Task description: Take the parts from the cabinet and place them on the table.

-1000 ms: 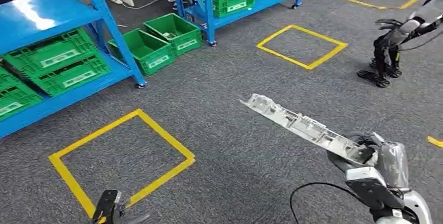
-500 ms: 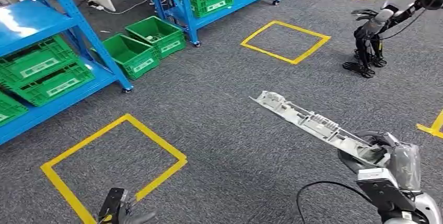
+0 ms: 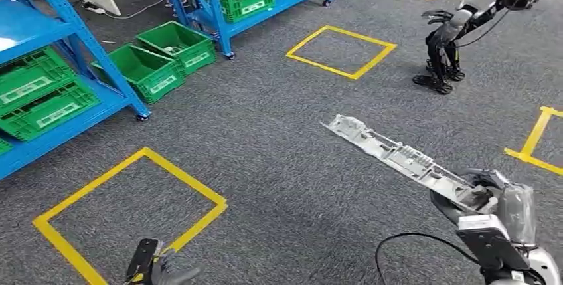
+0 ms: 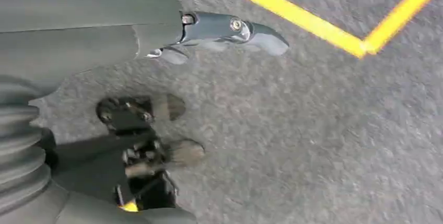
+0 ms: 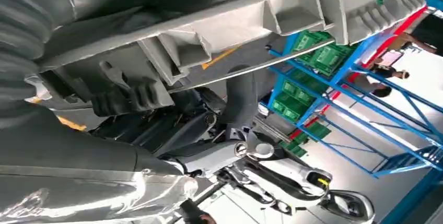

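The right hand (image 3: 488,195) is gripping one end of a long grey plastic part (image 3: 392,155), fingers clamped around it, holding it out over the grey carpet (image 3: 279,159). The left hand (image 4: 156,109) is hanging low over the carpet beside yellow floor tape (image 4: 313,23), fingers apart, holding nothing.

The part (image 3: 398,157) looks like matt pale-grey moulded plastic, ribbed underneath. The right hand (image 3: 488,195) holding it wears a glossy clear film over silver metal. The floor (image 3: 279,159) is rough grey carpet; crates (image 3: 153,72) are shiny green plastic.
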Available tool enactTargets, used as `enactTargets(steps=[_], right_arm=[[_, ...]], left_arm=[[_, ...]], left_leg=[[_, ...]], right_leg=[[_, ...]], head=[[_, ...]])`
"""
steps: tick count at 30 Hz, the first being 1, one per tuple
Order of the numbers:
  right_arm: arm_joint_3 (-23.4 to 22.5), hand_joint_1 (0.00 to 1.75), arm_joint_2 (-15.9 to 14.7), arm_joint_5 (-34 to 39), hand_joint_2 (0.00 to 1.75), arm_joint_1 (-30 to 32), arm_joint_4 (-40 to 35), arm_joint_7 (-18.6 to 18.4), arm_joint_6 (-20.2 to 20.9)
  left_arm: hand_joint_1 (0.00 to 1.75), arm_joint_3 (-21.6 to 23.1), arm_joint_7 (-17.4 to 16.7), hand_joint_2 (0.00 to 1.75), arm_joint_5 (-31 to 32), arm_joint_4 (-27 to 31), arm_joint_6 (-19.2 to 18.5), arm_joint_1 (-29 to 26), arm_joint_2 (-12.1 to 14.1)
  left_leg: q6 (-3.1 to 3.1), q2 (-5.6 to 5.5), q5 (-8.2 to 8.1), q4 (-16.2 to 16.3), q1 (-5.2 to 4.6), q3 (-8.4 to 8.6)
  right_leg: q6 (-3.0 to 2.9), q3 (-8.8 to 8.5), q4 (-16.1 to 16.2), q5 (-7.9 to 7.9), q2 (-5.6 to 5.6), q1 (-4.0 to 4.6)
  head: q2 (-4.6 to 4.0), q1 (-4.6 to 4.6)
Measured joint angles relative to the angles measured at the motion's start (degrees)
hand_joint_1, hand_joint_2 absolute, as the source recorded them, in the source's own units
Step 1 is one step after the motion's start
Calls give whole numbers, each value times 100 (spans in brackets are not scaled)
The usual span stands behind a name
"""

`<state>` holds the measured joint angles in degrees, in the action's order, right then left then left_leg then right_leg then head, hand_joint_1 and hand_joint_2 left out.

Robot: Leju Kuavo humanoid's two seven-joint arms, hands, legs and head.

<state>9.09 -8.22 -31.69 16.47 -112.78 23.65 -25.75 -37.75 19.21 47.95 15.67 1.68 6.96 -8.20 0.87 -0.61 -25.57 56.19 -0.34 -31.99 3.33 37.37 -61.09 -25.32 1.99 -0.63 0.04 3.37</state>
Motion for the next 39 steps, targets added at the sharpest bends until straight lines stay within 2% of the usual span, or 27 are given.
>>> enactTargets(steps=[1, 3, 4, 6, 8, 9, 10, 11, 13, 15, 18, 19, 20, 21, 23, 24, 25, 26, 29, 30, 31, 32, 34, 35, 36, 38, 39], right_arm=[[-7, 175, 2, 15, 175, -10, -2, 4, -2], [-11, 175, 33, 37, 175, -19, 0, 9, -2], [-11, 175, 44, 35, 175, -19, 0, 11, 0], [-17, 175, 59, 35, 175, -39, 0, 20, 0], [-20, 175, 81, 37, 175, -89, 0, 39, 0], [-17, 175, 89, 39, 175, -114, 4, 46, 2], [-17, 175, 101, 39, 175, -124, 0, 53, 2], [-20, 175, 107, 41, 175, -128, 2, 48, 0], [-20, 175, 118, 37, 175, -125, 2, 48, 0], [-22, 175, 127, 59, 175, -140, 0, 55, 2], [-22, 175, 149, 118, 175, -161, 2, 72, 11], [-22, 175, 157, 131, 175, -160, 2, 74, 13], [-22, 175, 164, 149, 175, -159, 4, 81, 15], [-22, 175, 173, 160, 175, -160, 4, 87, 15], [-22, 175, 177, 166, 175, -161, 4, 103, 15], [-22, 175, 181, 168, 175, -162, 4, 105, 18], [-24, 175, 186, 170, 175, -186, 4, 107, 22], [-24, 175, 190, 172, 175, -190, 4, 116, 26], [-33, 175, 192, 201, 175, -177, 4, 120, 31], [-44, 175, 195, 210, 175, -163, 4, 133, 31], [-46, 175, 195, 219, 175, -188, 7, 140, 35], [-46, 175, 199, 227, 175, -214, 7, 146, 37], [-50, 175, 203, 236, 175, -217, 13, 151, 39], [-57, 175, 205, 236, 175, -215, 24, 149, 39], [-63, 175, 205, 234, 175, -215, 35, 149, 39], [-70, 175, 208, 234, 175, -220, 35, 149, 39], [-70, 175, 208, 234, 175, -226, 35, 151, 39]], left_arm=[[0, 11, 0, 175, 0, 0, 2, -6, 0], [0, 17, 9, 175, -4, 0, -2, -30, -4], [0, 17, 15, 175, -20, 0, -11, -34, -15], [0, 22, 48, 175, -66, 2, -20, -14, -33], [0, 39, 61, 175, -85, 7, -22, 22, -48], [0, 57, 66, 175, -107, 22, -20, 33, -31], [0, 66, 66, 175, -114, 31, -20, 41, -33], [0, 77, 74, 175, -114, 35, -22, 40, -33], [0, 101, 74, 175, -114, 39, -22, 39, -31], [0, 114, 74, 175, -120, 48, -22, 44, -35], [0, 120, 70, 175, -184, 46, -20, 29, -42], [0, 125, 55, 175, -203, 46, -18, 14, -46], [0, 129, 55, 175, -232, 46, -18, -4, -46], [0, 138, 55, 175, -240, 46, -15, -13, -46], [0, 157, 55, 175, -264, 46, 0, -18, -48], [0, 160, 55, 175, -289, 48, 2, -21, -44], [0, 162, 55, 175, -304, 46, 4, -31, -39], [0, 166, 42, 175, -308, 46, 4, -36, -39], [0, 175, 37, 175, -319, 48, 4, -37, -50], [0, 177, 37, 175, -334, 50, 7, -30, -52], [0, 190, 37, 175, -337, 50, 7, -31, -61], [0, 203, 37, 175, -337, 50, 4, -47, -63], [0, 214, 37, 175, -337, 50, 4, -74, -61], [0, 218, 37, 175, -339, 50, 4, -83, -61], [0, 225, 37, 175, -339, 50, 4, -82, -63], [0, 254, 37, 175, -337, 50, 4, -78, -70], [0, 258, 37, 175, -339, 50, 4, -78, -70]], left_leg=[[14, 13, 2, 1, 0, -3], [19, 75, 0, 4, -3, -4], [19, 106, 0, 5, -3, -4], [10, 159, -5, 11, 2, 2], [-45, 203, -36, 45, 22, 15], [-96, 221, -66, 75, -21, 6], [-125, 223, -82, 114, -41, -7], [-137, 231, -65, 101, -51, -4], [-169, 277, -51, 73, -38, -1], [-244, 195, -198, 186, -16, -43], [-257, 127, -868, 1529, -15, -685], [-247, 122, -952, 1873, -15, -870], [-228, 118, -885, 1915, -16, -910], [-210, 110, -702, 1736, -16, -837], [-151, -31, -183, 850, -15, -398], [-117, -307, -11, 418, -7, -179], [-76, -481, -57, 172, 17, -73], [-138, -425, -81, 134, 13, -67], [-52, -239, -20, 53, 11, -52], [-25, -162, 5, 15, 25, -23], [11, -110, -1, 8, 22, -16], [19, -29, -4, 11, 12, -14], [32, 131, -13, 14, 0, -15], [35, 213, -18, 15, 0, -10], [28, 278, -24, 16, 0, -4], [-9, 409, -57, 20, 0, 32], [-39, 456, -85, 34, -4, 64]], right_leg=[[18, 122, -270, -175, -65, -7], [73, 559, -1248, -613, -138, -18], [92, 672, -1510, -679, -143, -19], [122, 484, -1179, -405, -160, -41], [163, -84, -175, 30, -290, -74], [195, -245, 118, -44, -429, -50], [79, -264, 148, 4, -321, -71], [17, -239, 136, 2, -294, -67], [-54, -200, 121, 5, -231, -45], [-139, -211, 146, 29, -178, -60], [-193, -180, 147, 40, -57, -51], [-200, -169, 147, 46, -5, -46], [-200, -165, 146, 50, 62, -45], [-196, -164, 146, 54, 127, -45], [-171, -174, 146, 70, 268, -48], [-155, -168, 148, 81, 318, -72], [-126, -129, 116, 87, 389, -37], [-92, -91, 124, 112, 460, -65], [47, -51, 229, 192, 652, -94], [42, -2, 139, 136, 343, -75], [62, 117, -98, -33, 65, -50], [93, 326, -538, -272, -71, -50], [127, 731, -1392, -618, -152, -59], [143, 788, -1528, -613, -160, -59], [148, 690, -1373, -485, -167, -59], [146, 147, -432, -53, -281, -59], [150, -170, 74, 110, -530, -56]], head=[[0, 13], [0, 6], [0, 9], [0, 9], [0, 4], [0, 11], [0, 13], [0, -13], [0, -18], [0, -33], [0, -42], [0, -39], [0, -42], [0, -44], [0, -44], [0, -39], [0, -37], [0, -39], [0, -35], [0, -31], [0, -2], [0, -5], [0, -4], [0, -9], [0, -4], [0, -7], [0, -7]])
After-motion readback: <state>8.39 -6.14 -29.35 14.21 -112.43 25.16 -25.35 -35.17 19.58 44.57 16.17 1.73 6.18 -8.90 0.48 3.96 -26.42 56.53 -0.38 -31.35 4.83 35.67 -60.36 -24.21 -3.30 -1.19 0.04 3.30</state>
